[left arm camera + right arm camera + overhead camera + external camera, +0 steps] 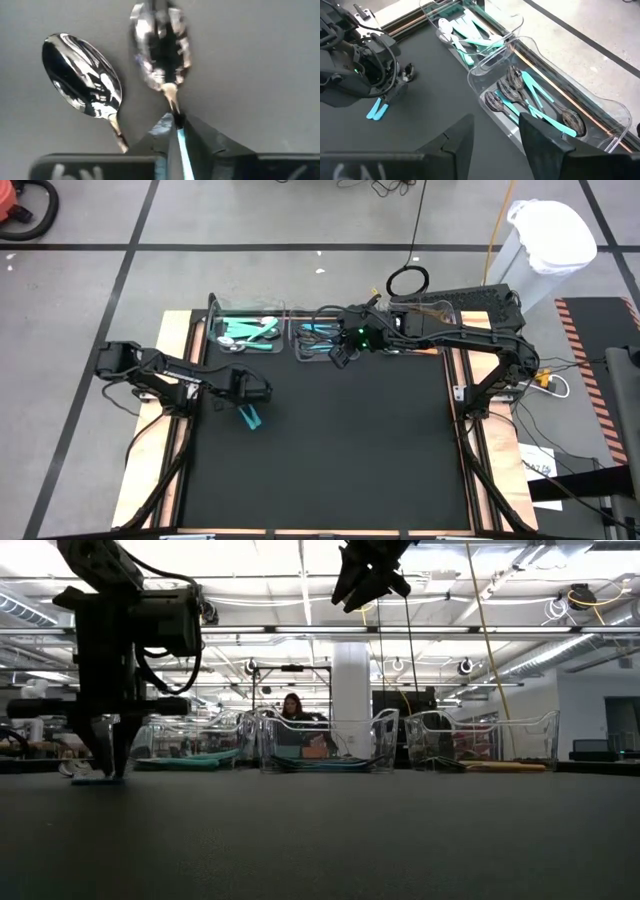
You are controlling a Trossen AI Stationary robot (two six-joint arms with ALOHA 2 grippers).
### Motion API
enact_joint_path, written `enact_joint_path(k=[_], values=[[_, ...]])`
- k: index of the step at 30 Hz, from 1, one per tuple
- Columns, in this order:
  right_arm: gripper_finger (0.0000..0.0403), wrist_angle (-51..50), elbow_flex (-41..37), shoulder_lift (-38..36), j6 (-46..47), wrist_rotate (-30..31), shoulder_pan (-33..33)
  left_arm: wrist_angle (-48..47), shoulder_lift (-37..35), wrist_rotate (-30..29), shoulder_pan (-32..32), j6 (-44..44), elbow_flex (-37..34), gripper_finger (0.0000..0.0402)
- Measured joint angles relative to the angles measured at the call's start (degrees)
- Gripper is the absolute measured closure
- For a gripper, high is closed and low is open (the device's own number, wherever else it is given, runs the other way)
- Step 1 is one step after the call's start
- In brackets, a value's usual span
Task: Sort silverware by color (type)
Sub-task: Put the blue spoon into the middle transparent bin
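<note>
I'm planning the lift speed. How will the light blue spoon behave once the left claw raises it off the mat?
The light blue spoon looks stiff; it probably won't droop. The left claw pinches only its thin handle, so the shiny head may swing or pivot. Its smooth surfaces could slip. A second spoon lies close beside it.
</note>
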Motion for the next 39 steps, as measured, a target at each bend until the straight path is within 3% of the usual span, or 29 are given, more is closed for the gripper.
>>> enact_joint_path(k=[6, 14, 17, 20, 23, 26, 30, 35, 39], values=[[0.0250, -0.03, 0.00, 0.00, 2.92, -3.12, 0.26, 0.22, -0.82, -0.99, 0.05, 3.76, 0.29, 0.0390], [0.0250, -4.55, -0.41, 0.23, 8.88, -8.95, 1.18, 4.03, -7.67, -4.39, -0.83, 13.68, 3.50, 0.0397], [0.0250, -3.88, -2.47, 0.46, 10.53, -13.83, 1.21, 11.58, -12.04, -6.10, -1.85, 25.20, 4.38, 0.0398], [0.0250, 3.08, -5.57, 0.46, 11.43, -18.19, 1.20, 20.76, -15.71, -5.78, -3.06, 39.50, 4.39, 0.0398], [0.0250, 9.49, -7.37, 0.46, 12.45, -22.11, 1.41, 29.88, -18.20, -2.40, -3.90, 53.53, 4.44, 0.0399], [0.0250, 16.42, -8.02, 0.46, 14.38, -25.49, 1.98, 37.06, -19.27, 0.20, -4.35, 61.25, 4.44, 0.0399], [0.0250, 23.13, -8.09, 0.46, 16.01, -25.15, 3.27, 40.85, -19.39, -2.76, -4.46, 64.28, 4.48, 0.0399], [0.0250, 24.35, -8.09, 0.84, 15.41, -15.91, 4.52, 40.69, -18.88, -6.17, -4.46, 68.34, 4.46, 0.0400], [0.0250, 26.32, -8.13, 1.72, 14.45, -13.49, 4.99, 41.00, -18.59, -7.60, -4.46, 70.68, 4.46, 0.0400]])
